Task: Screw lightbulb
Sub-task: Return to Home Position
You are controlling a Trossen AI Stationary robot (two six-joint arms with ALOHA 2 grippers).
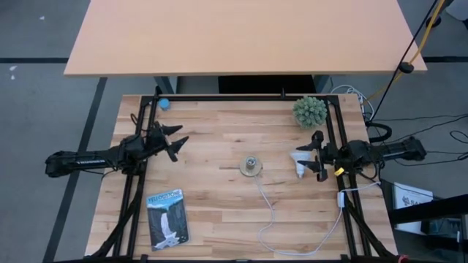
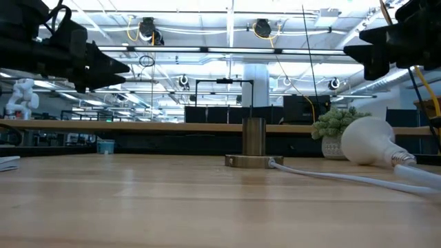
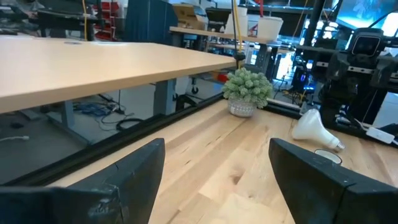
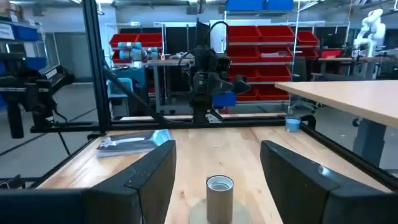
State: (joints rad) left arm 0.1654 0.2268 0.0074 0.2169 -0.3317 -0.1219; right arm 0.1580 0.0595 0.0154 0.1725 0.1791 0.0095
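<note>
Now I judge I'm homing: left gripper and right gripper spread, empty; lightbulb lies on the bench, right of the socket. Next, go for the lightbulb.

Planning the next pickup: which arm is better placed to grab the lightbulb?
Likely the right: its open gripper hangs close by the lightbulb, while the left gripper sits beyond the socket, across the table.

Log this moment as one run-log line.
lightbulb: lying loose, out of socket | right arm: raised over lightbulb, jaws open | left arm: raised at left, jaws open
</note>
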